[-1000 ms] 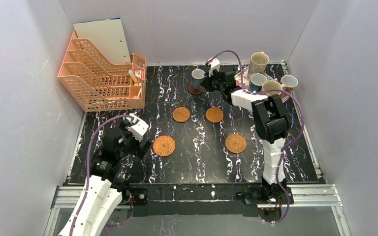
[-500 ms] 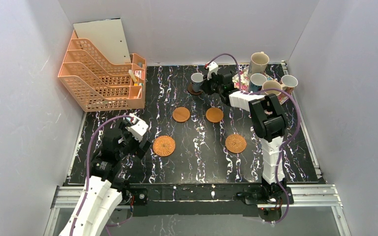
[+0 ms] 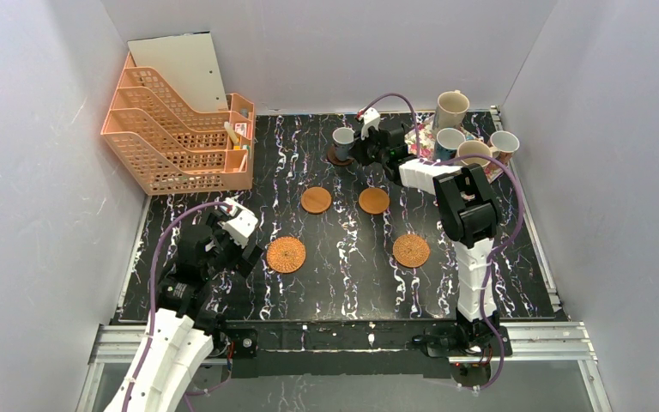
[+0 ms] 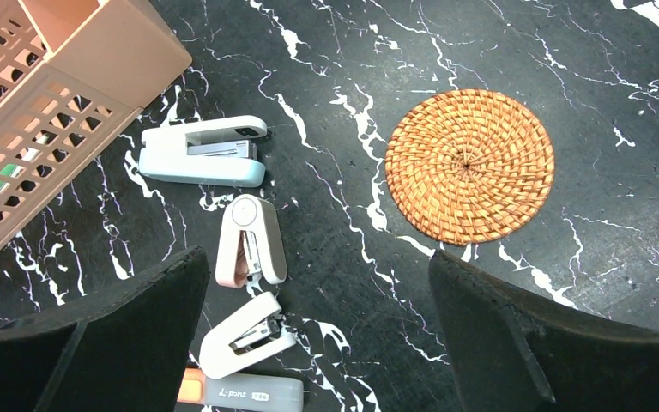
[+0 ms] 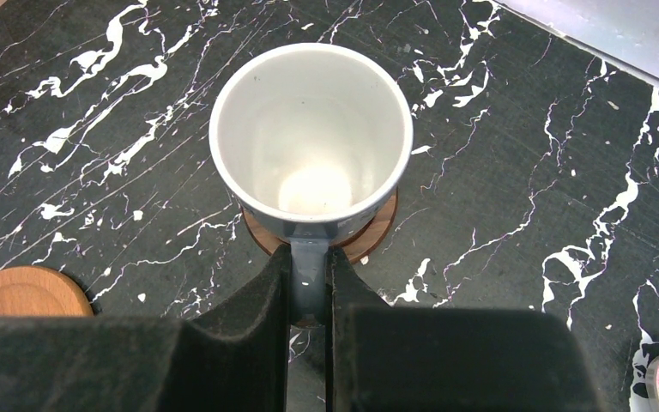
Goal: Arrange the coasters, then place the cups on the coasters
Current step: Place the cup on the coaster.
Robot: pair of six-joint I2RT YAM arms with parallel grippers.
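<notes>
**Blue cup over the dark coaster, its handle pinched by the right gripper**

In the right wrist view the blue cup [image 5: 311,137] lies at 12 o'clock from the right gripper [image 5: 311,287]. Its handle points back to 6 o'clock and is clamped between the narrowly set jaws. The dark coaster [image 5: 376,230] shows under the cup from 4 to 8 o'clock; I cannot tell whether the base touches it. The right arm is stretched toward the 12 o'clock edge of the table [image 3: 352,292]. The left gripper [image 4: 317,283], spread wide and empty, hovers with a wicker coaster [image 4: 469,166] at its 1 o'clock.
</notes>
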